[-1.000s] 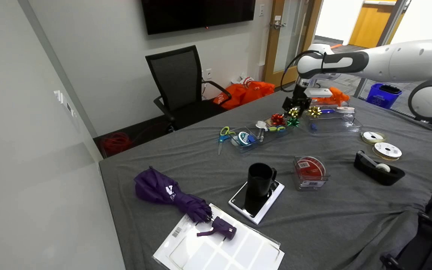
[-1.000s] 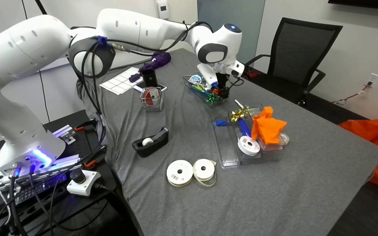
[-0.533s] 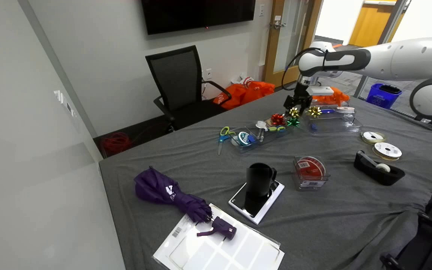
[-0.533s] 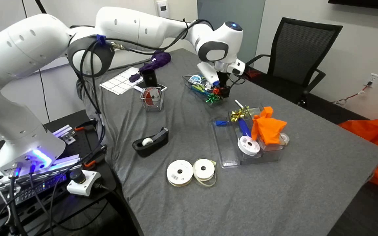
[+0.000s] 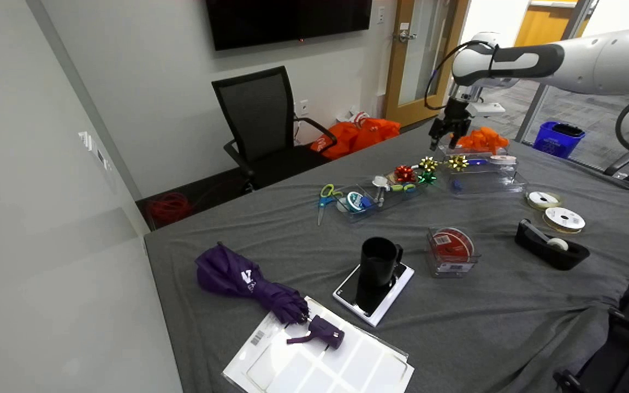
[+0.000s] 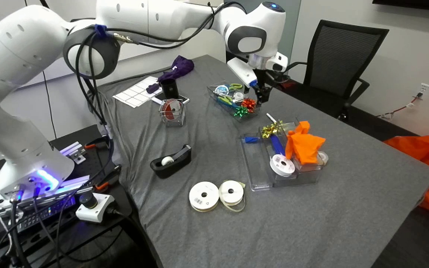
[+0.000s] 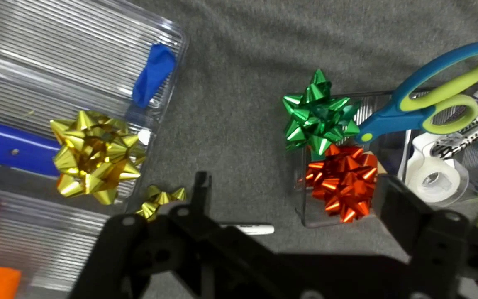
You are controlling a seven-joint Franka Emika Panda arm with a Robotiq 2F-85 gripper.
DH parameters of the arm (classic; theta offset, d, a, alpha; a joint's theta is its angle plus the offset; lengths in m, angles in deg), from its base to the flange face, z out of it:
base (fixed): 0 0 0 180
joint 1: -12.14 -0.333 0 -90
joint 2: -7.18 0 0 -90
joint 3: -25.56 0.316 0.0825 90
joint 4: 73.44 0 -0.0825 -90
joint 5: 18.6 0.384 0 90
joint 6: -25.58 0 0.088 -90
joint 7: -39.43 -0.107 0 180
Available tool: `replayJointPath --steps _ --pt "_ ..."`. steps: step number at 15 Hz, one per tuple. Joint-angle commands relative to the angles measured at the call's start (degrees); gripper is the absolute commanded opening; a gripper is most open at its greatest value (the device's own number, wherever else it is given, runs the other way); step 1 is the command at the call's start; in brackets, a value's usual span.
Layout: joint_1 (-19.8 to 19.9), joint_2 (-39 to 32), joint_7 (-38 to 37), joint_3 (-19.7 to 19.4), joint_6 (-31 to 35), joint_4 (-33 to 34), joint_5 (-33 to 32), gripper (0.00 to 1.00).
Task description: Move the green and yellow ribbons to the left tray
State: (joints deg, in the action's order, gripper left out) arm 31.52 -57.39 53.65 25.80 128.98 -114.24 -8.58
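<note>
The green bow sits over the end of a transparent tray, against a red bow; it shows in both exterior views. A yellow-gold bow rests on the near edge of a second transparent tray; it also shows in both exterior views. Another yellow-gold bow lies beside that tray, partly hidden by a finger in the wrist view; it shows in an exterior view. My gripper is open and empty, above the gap between trays.
The red bow, scissors and tape occupy the first tray. A white pen lies between the trays. Orange cloth stands on the second tray. Ribbon spools and a tape dispenser lie nearer the robot's base.
My gripper has risen from low beside the green, red and yellow bows, moving up and rightward in both exterior views. The bows stay in place; the red one is less covered.
</note>
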Motion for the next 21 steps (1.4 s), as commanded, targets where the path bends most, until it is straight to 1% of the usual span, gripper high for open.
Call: replayJointPath --steps 1,7,12,13,15,19,21 --pt "1.7 2.7 1.4 -1.0 1.6 -3.2 -0.5 1.00" --pt "3.4 0.8 0.4 -2.8 3.7 -3.1 -0.8 1.00" --pt "2.9 -0.2 -1.0 -5.4 11.8 -4.5 -2.3 1.00" --pt "3.5 -0.7 -0.4 -4.2 8.7 -2.5 -1.4 1.00" --pt "3.4 -0.9 -0.4 -4.6 10.4 -3.0 -1.8 1.00" --pt "3.3 -0.9 -0.5 -4.7 10.9 -3.1 -1.8 1.00" --pt "4.0 -1.7 0.2 -3.8 11.3 -2.6 -0.8 1.00"
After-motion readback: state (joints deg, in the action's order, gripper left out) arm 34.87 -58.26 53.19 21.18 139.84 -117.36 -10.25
